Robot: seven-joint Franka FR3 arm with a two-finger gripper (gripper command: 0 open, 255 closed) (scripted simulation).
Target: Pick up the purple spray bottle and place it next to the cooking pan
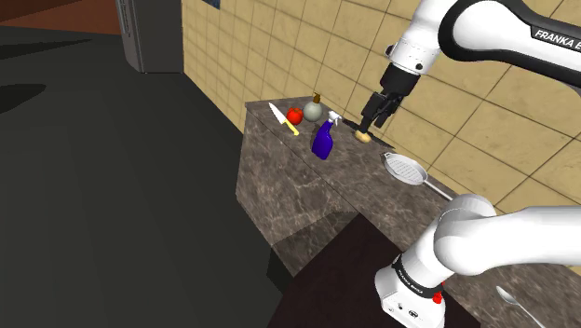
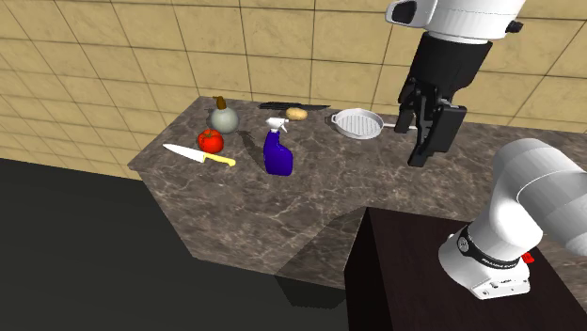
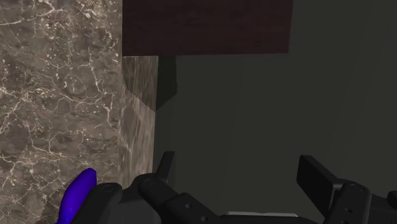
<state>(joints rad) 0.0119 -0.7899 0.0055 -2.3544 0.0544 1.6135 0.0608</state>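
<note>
The purple spray bottle [image 1: 323, 141] [image 2: 277, 152] with a white trigger head stands upright on the dark marble counter [image 1: 307, 186] [image 2: 282, 207]. The grey cooking pan [image 1: 407, 168] [image 2: 358, 122] lies farther along the counter, its handle pointing toward the stand. My black gripper [image 1: 370, 124] [image 2: 412, 146] hangs in the air over the floor in front of the counter, between bottle and pan in the shoulder view, touching neither. In the wrist view the gripper [image 3: 238, 168] is open with nothing between its fingers [image 3: 164, 167], and a purple part of the bottle [image 3: 79, 194] shows beside the hand.
A yellow-handled knife [image 1: 282, 118] [image 2: 199, 153], a red tomato [image 1: 294, 116] [image 2: 211, 141], a grey round thing with a brown stem [image 1: 314, 109] [image 2: 223, 117] and a potato [image 1: 363, 136] [image 2: 296, 114] lie near the bottle. A tiled wall [image 2: 141, 56] backs the counter. The dark stand [image 2: 442, 282] adjoins it.
</note>
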